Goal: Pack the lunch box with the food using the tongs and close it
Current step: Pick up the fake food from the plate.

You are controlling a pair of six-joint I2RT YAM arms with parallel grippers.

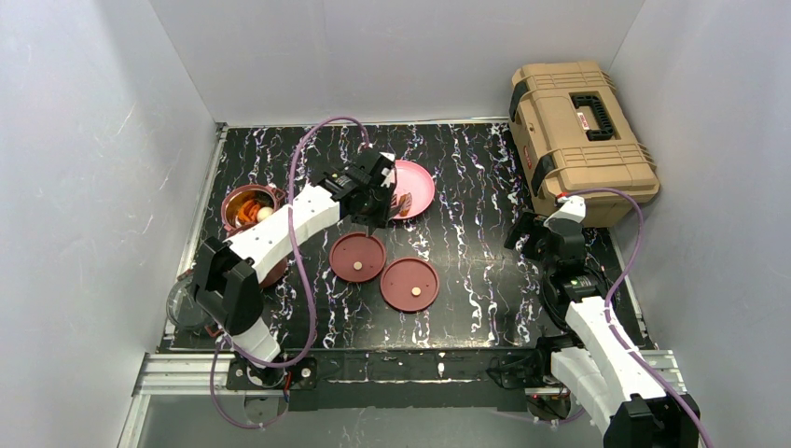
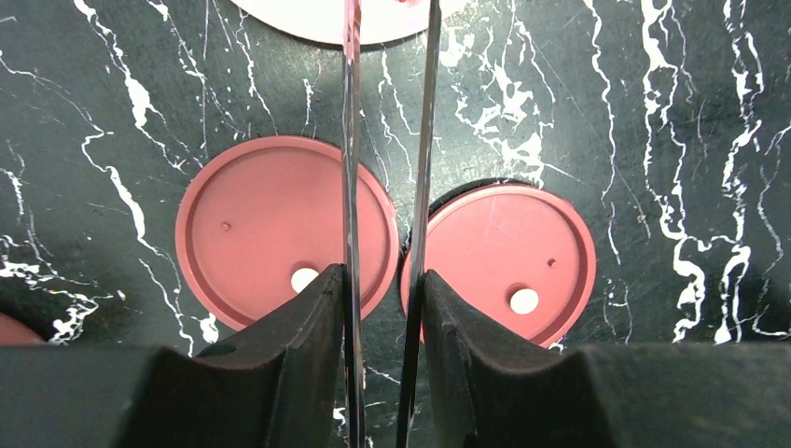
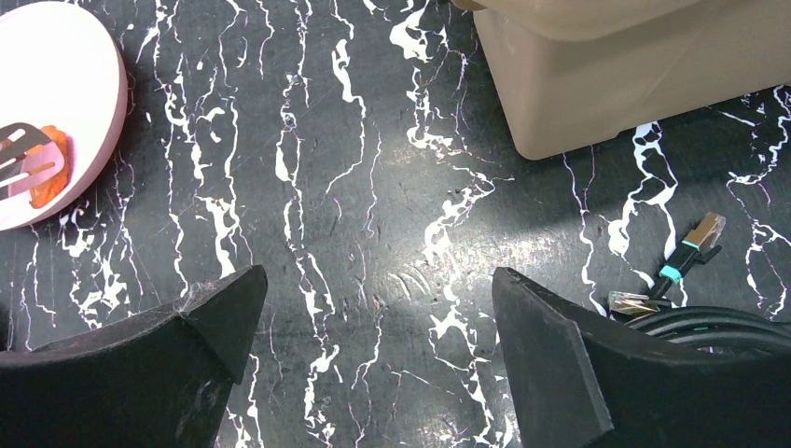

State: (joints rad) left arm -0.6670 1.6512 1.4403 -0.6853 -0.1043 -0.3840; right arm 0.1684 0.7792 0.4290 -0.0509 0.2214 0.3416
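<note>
Black marbled surface [image 1: 466, 187] veined in white, pale grey walls on three sides, a tan toolbox [image 1: 578, 131] parked at the far right corner. Overhead, the left arm reaches to the pink plate [image 1: 422, 182], and a maroon lunch box bowl [image 1: 250, 207] at far left holds orange pieces and a pale round one. Left wrist view: the left jaws pinch the slim tongs [image 2: 352, 140], their two thin blades running out over two flat maroon lids [image 2: 270, 215] lying side by side. The right wrist view catches the tong tips at an orange chunk [image 3: 48, 177] on that plate. The right jaws gape wide, holding nothing, near the toolbox.
</note>
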